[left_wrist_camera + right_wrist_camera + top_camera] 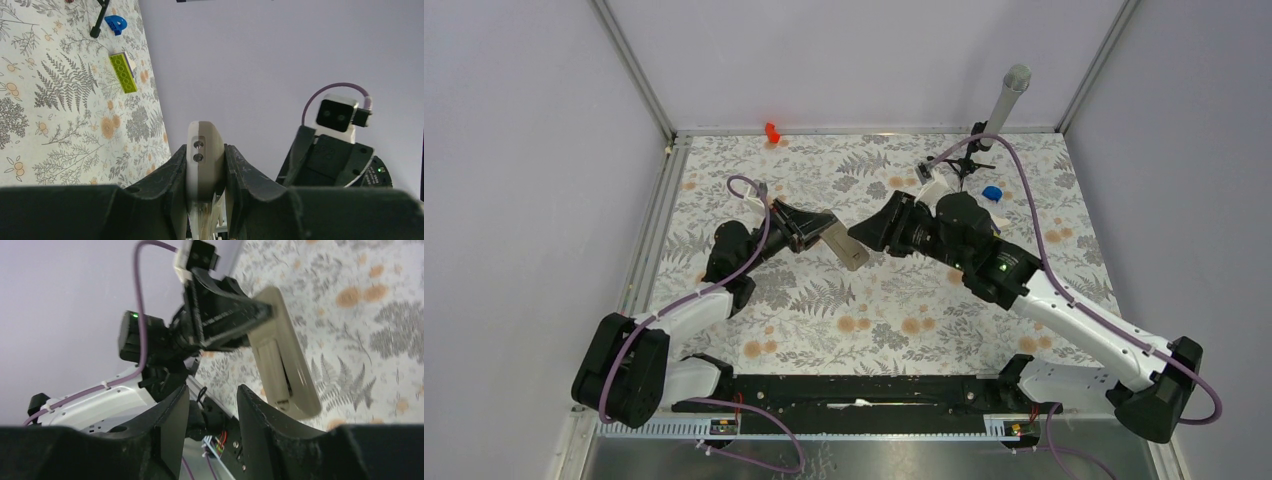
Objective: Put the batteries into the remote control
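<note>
Jutting rightward from left claw (822, 232) — remote control (848, 248).

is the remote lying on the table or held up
Held up: the left gripper is shut on the remote control, which hangs in the air.

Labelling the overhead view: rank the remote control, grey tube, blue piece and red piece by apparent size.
Largest: grey tube, though it may stand nearer the camera.
Next: remote control.
Smallest: blue piece and red piece look alike, so they are not ranked.

plain lilac walls (524, 150) enclose a table (884, 330) covered in fern-print cloth.
</note>
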